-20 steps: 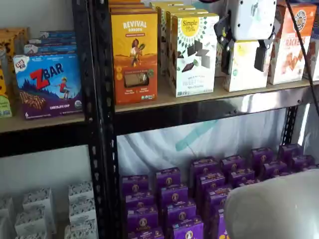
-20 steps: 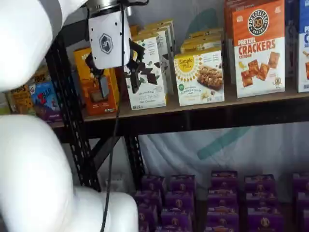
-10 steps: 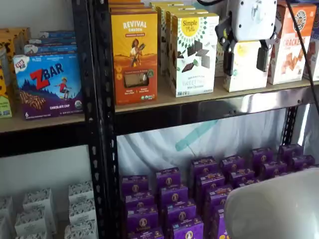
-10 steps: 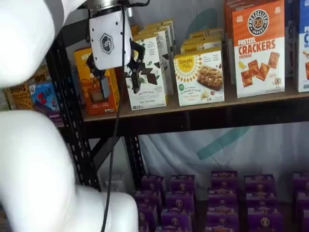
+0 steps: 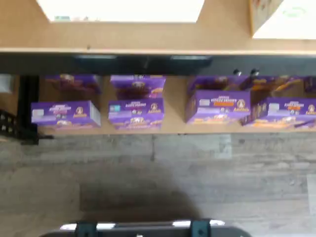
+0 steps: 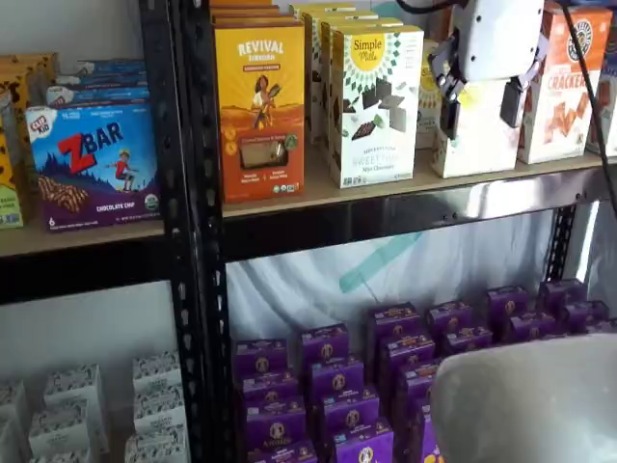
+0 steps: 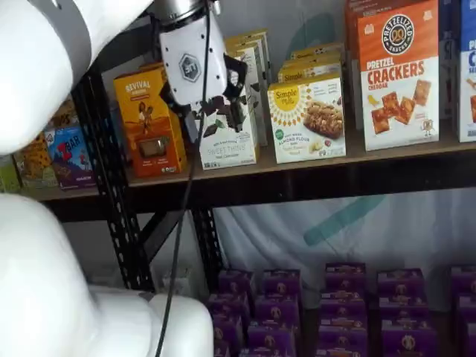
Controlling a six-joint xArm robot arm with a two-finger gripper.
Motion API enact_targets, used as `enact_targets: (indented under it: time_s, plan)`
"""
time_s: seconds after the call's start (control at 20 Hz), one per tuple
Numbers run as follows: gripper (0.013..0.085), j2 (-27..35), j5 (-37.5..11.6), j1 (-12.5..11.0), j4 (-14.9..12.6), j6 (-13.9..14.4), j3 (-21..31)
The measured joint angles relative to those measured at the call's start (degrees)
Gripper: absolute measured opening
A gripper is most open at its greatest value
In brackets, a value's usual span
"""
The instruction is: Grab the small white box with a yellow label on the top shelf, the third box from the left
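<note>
The small white box (image 7: 309,119) with a pale yellow sunburst label stands on the top shelf (image 7: 387,156), between a taller white box with chocolate squares (image 7: 230,145) and an orange-and-white cracker box (image 7: 398,74). In a shelf view the box (image 6: 479,145) shows between my two black fingers. My gripper (image 6: 480,108) hangs in front of the shelf (image 6: 386,188), open and empty, with a plain gap between the fingers. In a shelf view the gripper (image 7: 216,115) overlaps the chocolate-square box, so it stands out from the shelf and apart from the small box.
An orange Revival box (image 6: 260,96) stands at the shelf's left by the black post (image 6: 188,193). Purple boxes (image 6: 337,386) fill the board below and show in the wrist view (image 5: 136,106) under the tan board (image 5: 148,37). My white arm (image 7: 44,245) fills one side.
My gripper has moved to the right and a little up in front of the top shelf, still open. No box has moved.
</note>
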Motion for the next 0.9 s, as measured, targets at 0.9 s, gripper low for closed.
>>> enact_targets:
  time_s: [0.9]
  plan:
    - [0.085, 13.71, -11.69, -16.33, 5.85, -15.28, -7.49]
